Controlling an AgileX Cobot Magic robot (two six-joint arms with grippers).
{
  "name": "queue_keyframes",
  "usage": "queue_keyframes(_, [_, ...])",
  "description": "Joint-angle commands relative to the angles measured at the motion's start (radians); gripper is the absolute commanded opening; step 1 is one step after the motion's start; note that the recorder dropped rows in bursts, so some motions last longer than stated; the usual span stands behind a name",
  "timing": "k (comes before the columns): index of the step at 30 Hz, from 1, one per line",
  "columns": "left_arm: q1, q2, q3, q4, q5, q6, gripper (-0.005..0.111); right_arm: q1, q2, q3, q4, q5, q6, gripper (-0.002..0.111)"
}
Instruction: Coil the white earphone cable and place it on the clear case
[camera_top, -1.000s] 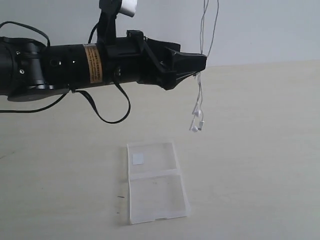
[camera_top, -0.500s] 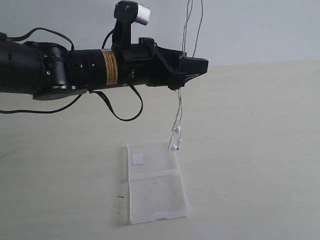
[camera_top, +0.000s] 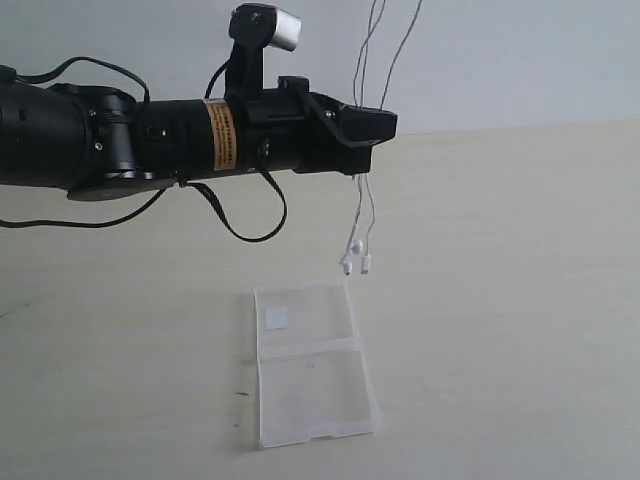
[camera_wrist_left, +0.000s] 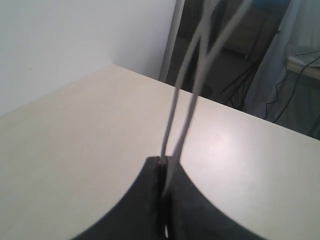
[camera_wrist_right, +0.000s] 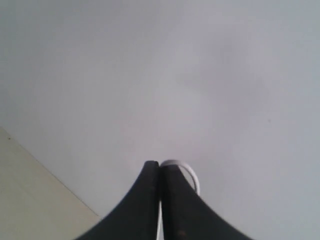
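My left gripper (camera_top: 385, 125) is held level above the table, shut on the white earphone cable (camera_top: 362, 205). Three strands run up from its jaws and out of the top of the exterior view. Below the jaws the two earbuds (camera_top: 348, 264) dangle just above the far edge of the clear case (camera_top: 312, 365), which lies open and flat with a small white sticker (camera_top: 276, 318). In the left wrist view the cable (camera_wrist_left: 177, 120) leaves the closed gripper (camera_wrist_left: 164, 161). My right gripper (camera_wrist_right: 159, 165) is shut on a loop of cable (camera_wrist_right: 187, 174); it is out of the exterior view.
The pale table (camera_top: 500, 300) spreads all round the case. A white wall stands behind it. A black cable loop (camera_top: 235, 215) hangs under the left arm. The left wrist view shows the table's far edge (camera_wrist_left: 235, 107) and dark clutter beyond.
The left gripper has closed on the cable. The dangling earbuds swung from right of the case to over its far edge, dipped to it, then rose slightly.
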Motion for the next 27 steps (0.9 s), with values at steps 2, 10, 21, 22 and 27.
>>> queue_keyframes(2, [-0.002, -0.03, -0.007, -0.069, 0.078, -0.008, 0.0, -0.001, -0.087, -0.004, -0.288, 0.226, 0.208, 0.0])
queue_keyframes(10, [-0.002, -0.083, -0.068, -0.039, 0.158, -0.081, 0.0, -0.001, -0.268, 0.163, -0.312, 0.415, 0.28, 0.0])
queue_keyframes(21, [-0.002, -0.187, -0.08, 0.22, 0.258, -0.294, 0.0, -0.001, -0.409, 0.752, -0.258, 0.189, 0.353, 0.0])
queue_keyframes(22, [-0.002, -0.189, -0.08, 0.233, 0.262, -0.304, 0.0, -0.001, -0.413, 0.797, -0.244, 0.157, 0.353, 0.0])
queue_keyframes(27, [-0.002, -0.2, -0.08, 0.247, 0.291, -0.315, 0.0, -0.001, -0.42, 0.973, -0.154, -0.03, 0.35, 0.0])
